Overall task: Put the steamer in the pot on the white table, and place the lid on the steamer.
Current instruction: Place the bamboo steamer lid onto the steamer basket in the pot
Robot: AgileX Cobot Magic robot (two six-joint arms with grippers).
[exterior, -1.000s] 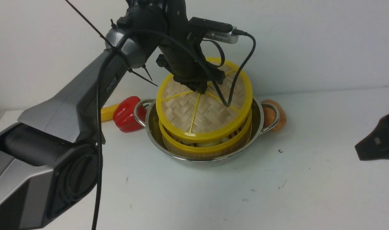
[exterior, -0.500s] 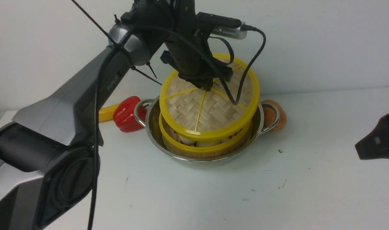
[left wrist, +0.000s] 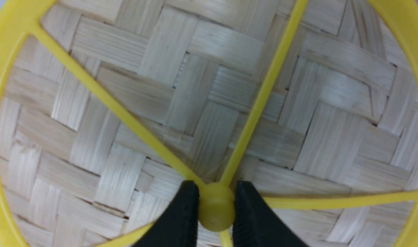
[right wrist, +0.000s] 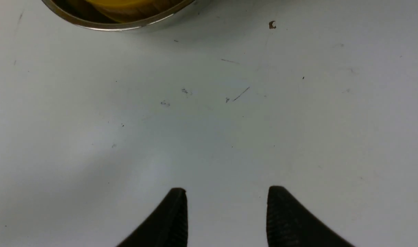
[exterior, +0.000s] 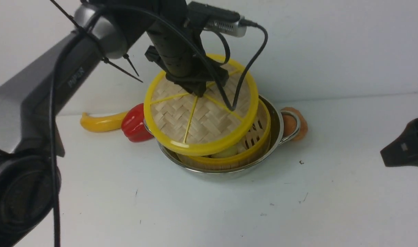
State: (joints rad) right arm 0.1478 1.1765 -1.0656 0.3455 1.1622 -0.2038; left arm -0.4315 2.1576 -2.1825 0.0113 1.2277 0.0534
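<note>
Lid [exterior: 181, 118] further left, knob [left wrist: 215, 215] tight in left pincer [left wrist: 215, 203]; right pincer [right wrist: 226, 202] agape; "PiPER" arm [exterior: 75, 78].

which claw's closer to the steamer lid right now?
Left. The left claw is shut on the lid's central knob, holding it tilted above the steamer. The right claw hangs open over the white table, apart from the lid, off to the pot's right.

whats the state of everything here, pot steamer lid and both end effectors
pot: upright on the white table
steamer: sitting inside the pot, not covered
lid: held tilted above the steamer, not seated
left end effector: shut on the lid at its centre
right end effector: open, empty
</note>
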